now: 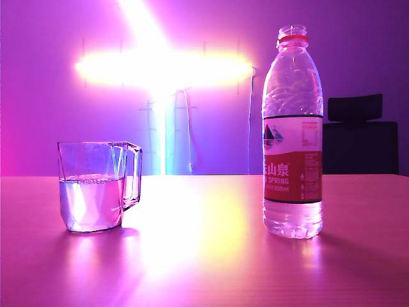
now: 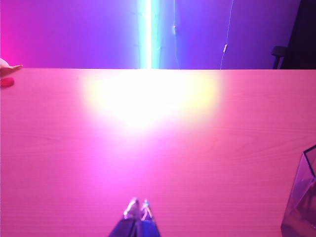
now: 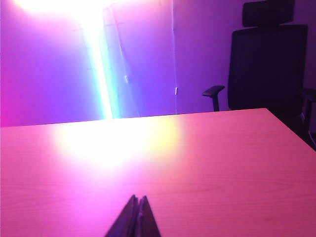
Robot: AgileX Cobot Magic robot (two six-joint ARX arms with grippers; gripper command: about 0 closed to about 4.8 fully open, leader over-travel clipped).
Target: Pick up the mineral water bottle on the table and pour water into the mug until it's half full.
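Note:
The mineral water bottle [image 1: 293, 134] stands upright on the right of the table [image 1: 204, 256], uncapped, with water low in it. The mug [image 1: 96, 185], a clear faceted glass with a squared handle, stands on the left and holds water [image 1: 92, 203] to about half its height. One edge of the mug [image 2: 302, 202] shows in the left wrist view. No gripper shows in the exterior view. My left gripper [image 2: 138, 206] is shut and empty, low over bare table [image 2: 158, 148]. Over the table [image 3: 197, 163] my right gripper [image 3: 138, 199] is likewise shut and empty.
A black office chair [image 3: 269, 64] stands behind the table's far right edge, also seen as the chair [image 1: 361, 137] in the exterior view. A small red object [image 2: 6, 82] lies at the table's far corner. Bright lamp glare covers the middle of the tabletop.

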